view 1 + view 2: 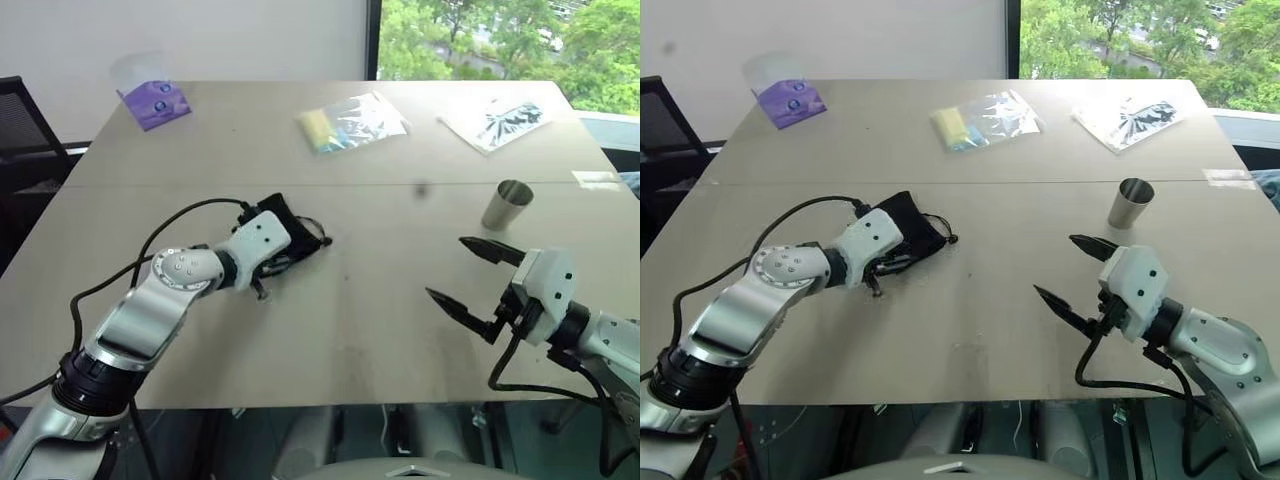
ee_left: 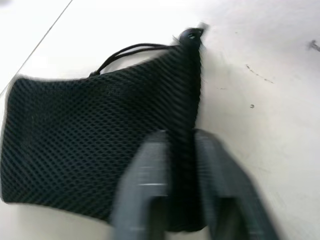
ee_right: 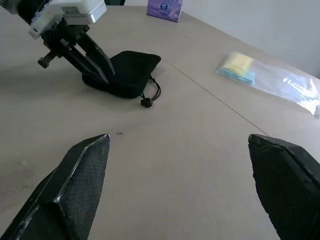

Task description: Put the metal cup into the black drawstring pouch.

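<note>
Getting the pouch mouth open is, by my reading, the step in hand, and it likely goes best if the left arm pinches only one layer of the top hem and lifts it, so the fabric gapes and does not drag flat across the table [image 1: 330, 330].

The table takes up most of the eye views. The black drawstring pouch [image 1: 908, 226] lies flat left of centre, its cord and toggle trailing toward the middle. The metal cup [image 1: 507, 204] stands upright at right of centre, mouth up, well apart from the pouch and untouched. A judgement: the cup will need a firm squeeze on its smooth tapered wall, or it may slip.

Along the upper edge lie a purple packet [image 1: 153, 102] at upper left, a clear bag with yellow contents [image 1: 350, 122] at upper middle, and another clear bag [image 1: 497, 122] at upper right.

The left gripper [image 2: 181, 150] sits on the pouch: its two fingers stand close together astride the cord-side edge, with mesh between them. Whether they are actually clamping the fabric I cannot tell.

The right gripper [image 1: 472, 276] hovers at lower right, below the cup, its jaws wide apart and holding nothing.
</note>
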You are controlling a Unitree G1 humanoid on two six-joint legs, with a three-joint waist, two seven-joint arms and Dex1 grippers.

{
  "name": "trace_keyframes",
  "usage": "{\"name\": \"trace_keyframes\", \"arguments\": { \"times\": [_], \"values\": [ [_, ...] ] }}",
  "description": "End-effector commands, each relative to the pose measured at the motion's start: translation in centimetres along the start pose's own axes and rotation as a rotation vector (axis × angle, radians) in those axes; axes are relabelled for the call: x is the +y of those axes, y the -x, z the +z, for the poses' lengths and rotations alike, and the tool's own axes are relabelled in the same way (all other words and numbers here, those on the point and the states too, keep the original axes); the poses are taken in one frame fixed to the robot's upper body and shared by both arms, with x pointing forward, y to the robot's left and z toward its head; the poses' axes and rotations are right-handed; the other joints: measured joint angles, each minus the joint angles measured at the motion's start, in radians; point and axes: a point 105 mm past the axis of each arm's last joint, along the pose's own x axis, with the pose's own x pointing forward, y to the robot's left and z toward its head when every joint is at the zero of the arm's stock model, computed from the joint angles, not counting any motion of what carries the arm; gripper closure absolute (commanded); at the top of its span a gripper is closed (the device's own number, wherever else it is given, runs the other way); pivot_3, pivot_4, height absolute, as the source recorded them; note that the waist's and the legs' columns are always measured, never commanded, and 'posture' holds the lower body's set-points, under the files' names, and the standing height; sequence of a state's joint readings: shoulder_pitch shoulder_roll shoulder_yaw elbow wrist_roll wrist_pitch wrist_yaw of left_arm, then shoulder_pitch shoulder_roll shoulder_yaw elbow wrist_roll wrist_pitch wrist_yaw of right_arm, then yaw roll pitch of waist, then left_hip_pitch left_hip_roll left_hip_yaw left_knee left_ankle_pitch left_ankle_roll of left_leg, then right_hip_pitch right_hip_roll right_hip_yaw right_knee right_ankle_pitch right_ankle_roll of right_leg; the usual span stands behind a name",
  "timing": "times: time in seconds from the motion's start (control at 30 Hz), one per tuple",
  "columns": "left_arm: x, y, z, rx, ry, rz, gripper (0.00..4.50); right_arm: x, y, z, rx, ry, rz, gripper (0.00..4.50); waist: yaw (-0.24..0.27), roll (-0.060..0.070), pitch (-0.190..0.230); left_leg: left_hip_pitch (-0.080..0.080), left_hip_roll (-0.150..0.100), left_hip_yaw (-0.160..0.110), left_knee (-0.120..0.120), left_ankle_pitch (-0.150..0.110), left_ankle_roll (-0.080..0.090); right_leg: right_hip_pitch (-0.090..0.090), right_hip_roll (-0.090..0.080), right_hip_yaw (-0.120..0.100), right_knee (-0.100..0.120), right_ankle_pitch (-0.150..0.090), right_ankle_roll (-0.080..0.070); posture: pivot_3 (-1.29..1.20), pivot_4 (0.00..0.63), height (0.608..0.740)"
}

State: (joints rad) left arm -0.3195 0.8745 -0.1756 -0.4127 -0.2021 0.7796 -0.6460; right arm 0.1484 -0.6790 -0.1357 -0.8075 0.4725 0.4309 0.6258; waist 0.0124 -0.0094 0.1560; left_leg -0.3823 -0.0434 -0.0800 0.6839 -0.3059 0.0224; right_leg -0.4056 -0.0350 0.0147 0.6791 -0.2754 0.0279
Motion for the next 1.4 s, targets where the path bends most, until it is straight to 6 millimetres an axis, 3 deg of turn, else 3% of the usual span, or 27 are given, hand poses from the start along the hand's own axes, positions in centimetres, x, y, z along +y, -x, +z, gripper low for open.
{"name": "trace_keyframes", "arguments": {
  "times": [0.03, 0.27, 0.5, 0.9, 1.4],
  "values": [
    [-0.6, 1.3, 1.5, -0.042, -0.112, 0.12, 1.95, 0.4, 0.4, 1.1, -0.032, 0.038, 0.005, 0.0, -0.002, 0.0, 0.0, 0.0, 0.0, 0.0, 0.0, 0.0, 0.0, 0.0, 0.0, 0.0, 0.0, 0.0, 0.0, 0.0, 0.15, 0.74],
    [-1.5, 2.3, 0.9, 0.038, -0.226, 0.336, 1.95, 0.9, 0.8, 1.0, -0.018, 0.009, 0.016, 0.0, 0.001, 0.0, 0.0, 0.001, 0.001, 0.0, 0.0, 0.0, 0.0, 0.0, 0.0, 0.0, 0.001, 0.0, 0.0, 0.0, 0.15, 0.74],
    [-1.4, 1.5, 0.9, 0.088, -0.25, 0.435, 1.95, 0.5, 1.6, 1.2, 0.012, 0.002, 0.023, 0.0, 0.001, 0.0, 0.0, 0.001, 0.0, 0.001, 0.0, 0.0, 0.0, 0.001, 0.0, 0.0, 0.0, 0.0, 0.0, 0.0, 0.15, 0.74],
    [-1.6, 0.1, 2.1, 0.093, -0.341, 0.508, 1.95, 0.0, 1.9, 1.6, 0.028, 0.0, 0.017, 0.0, 0.002, 0.0, 0.0, 0.001, 0.0, 0.001, 0.0, 0.0, 0.001, 0.001, 0.0, 0.0, 0.001, 0.0, 0.0, 0.0, 0.15, 0.74],
    [-1.1, -0.5, 0.8, 0.19, -0.34, 0.526, 1.95, -0.3, 1.7, 1.7, 0.031, -0.007, 0.017, 0.0, 0.002, 0.0, 0.0, 0.001, 0.0, 0.001, 0.0, 0.0, 0.001, 0.001, 0.0, 0.0, 0.001, 0.0, 0.0, 0.0, 0.15, 0.74]
  ]
}}
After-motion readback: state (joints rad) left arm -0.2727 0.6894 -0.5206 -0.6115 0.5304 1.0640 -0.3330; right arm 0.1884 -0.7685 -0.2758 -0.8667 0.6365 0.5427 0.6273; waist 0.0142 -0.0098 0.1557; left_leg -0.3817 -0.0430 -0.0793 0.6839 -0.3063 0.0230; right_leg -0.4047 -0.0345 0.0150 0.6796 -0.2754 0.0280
